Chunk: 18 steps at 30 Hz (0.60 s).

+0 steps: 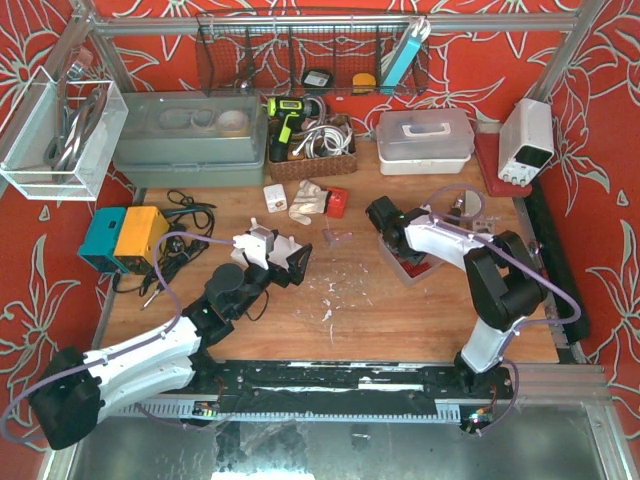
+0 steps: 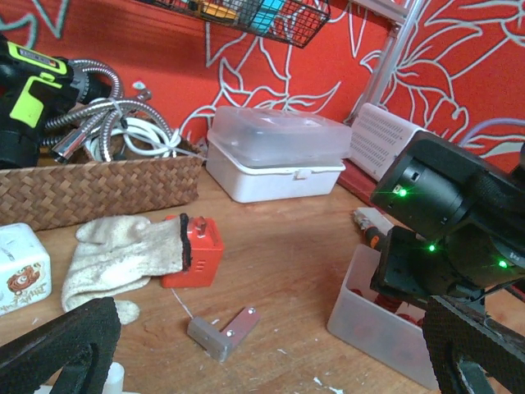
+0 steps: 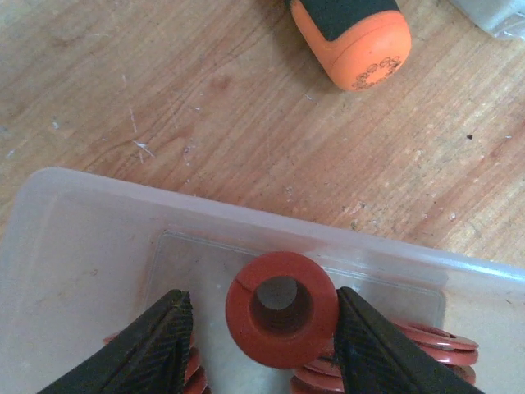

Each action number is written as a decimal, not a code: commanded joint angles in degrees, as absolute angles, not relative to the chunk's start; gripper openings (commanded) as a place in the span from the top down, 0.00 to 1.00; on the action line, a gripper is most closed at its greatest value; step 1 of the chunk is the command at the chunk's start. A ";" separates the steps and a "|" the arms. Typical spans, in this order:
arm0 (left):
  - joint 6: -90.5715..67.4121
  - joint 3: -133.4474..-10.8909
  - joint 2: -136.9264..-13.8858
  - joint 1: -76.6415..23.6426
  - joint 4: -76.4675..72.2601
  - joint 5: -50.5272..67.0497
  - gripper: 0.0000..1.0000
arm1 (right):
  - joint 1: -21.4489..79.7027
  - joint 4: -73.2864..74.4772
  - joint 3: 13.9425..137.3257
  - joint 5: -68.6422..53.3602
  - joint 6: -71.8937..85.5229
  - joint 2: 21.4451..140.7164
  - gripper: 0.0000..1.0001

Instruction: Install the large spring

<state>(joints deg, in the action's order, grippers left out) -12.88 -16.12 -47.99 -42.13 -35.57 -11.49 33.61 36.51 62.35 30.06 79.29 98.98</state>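
A large red spring [image 3: 279,350] stands on end in a translucent tray [image 3: 98,246], its open end facing the right wrist camera. My right gripper [image 3: 258,294] reaches down into the tray, open around the spring. Its right finger [image 3: 369,345] touches the spring, and a gap shows at its left finger [image 3: 156,345]. More red springs [image 3: 443,341] lie beneath. My left gripper [image 2: 267,355] hovers wide open and holds nothing, high over the table left of the tray [image 2: 385,328]. A small metal bracket [image 2: 221,328] lies just ahead of it.
A red block [image 2: 193,250] and a white glove [image 2: 115,254] lie behind the bracket. An orange-handled screwdriver [image 3: 353,29] rests beyond the tray. A woven basket [image 2: 98,189], a white lidded box [image 2: 275,152] and a white cube [image 2: 20,267] stand farther off.
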 commanded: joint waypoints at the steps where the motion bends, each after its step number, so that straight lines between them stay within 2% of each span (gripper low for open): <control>1: -12.04 -16.22 -46.86 -42.71 -35.95 -12.92 0.00 | 33.05 38.26 64.04 32.89 81.87 100.73 0.50; 8: -11.94 -16.26 -46.51 -42.96 -35.78 -13.34 0.00 | 32.86 38.77 64.57 35.62 81.94 101.47 0.54; 18: -11.62 -16.26 -45.66 -43.24 -35.20 -14.39 0.00 | 32.69 36.64 63.35 34.57 80.25 100.68 0.68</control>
<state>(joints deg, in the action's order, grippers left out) -12.60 -16.12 -46.72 -42.83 -35.09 -12.78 33.01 36.77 63.31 32.58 80.18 100.68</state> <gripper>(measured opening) 0.998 0.352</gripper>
